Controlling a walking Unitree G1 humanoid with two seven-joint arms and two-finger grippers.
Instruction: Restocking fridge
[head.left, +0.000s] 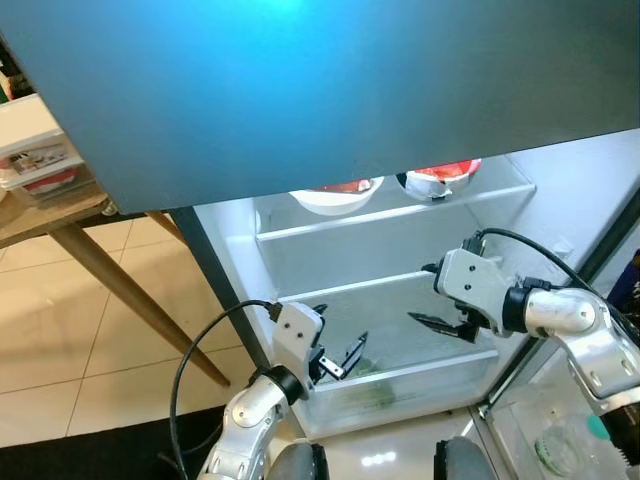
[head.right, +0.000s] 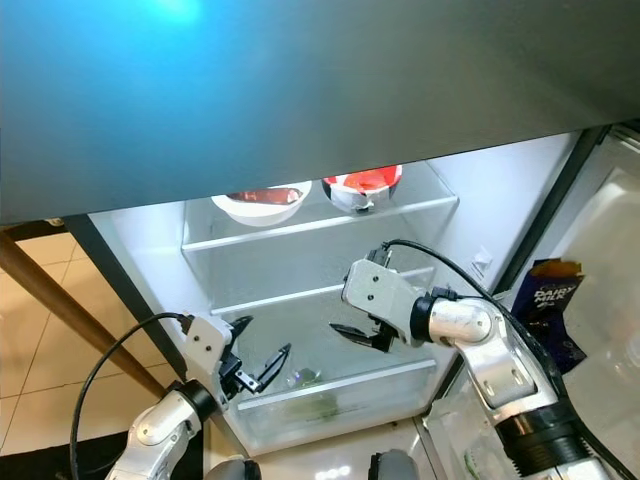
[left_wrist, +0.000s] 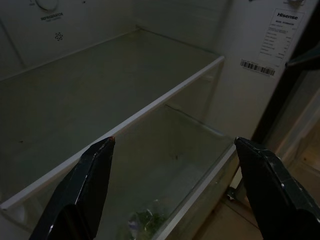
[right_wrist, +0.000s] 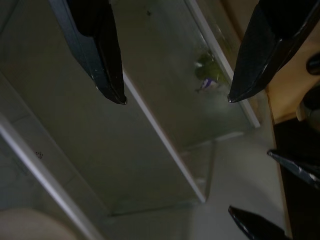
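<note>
Inside fridge, crisper drawer holding greens, left gripper and right gripper both agape, empty.

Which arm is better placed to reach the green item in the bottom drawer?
Probably left. The left end effector hangs open just above the crisper drawer near the greens; the right end effector is higher, over the glass shelf.

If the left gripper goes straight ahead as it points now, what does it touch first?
Probably the front edge of the glass shelf over the crisper drawer. The open left gripper points about there; depth is unclear, so it may dip into the drawer instead.
</note>
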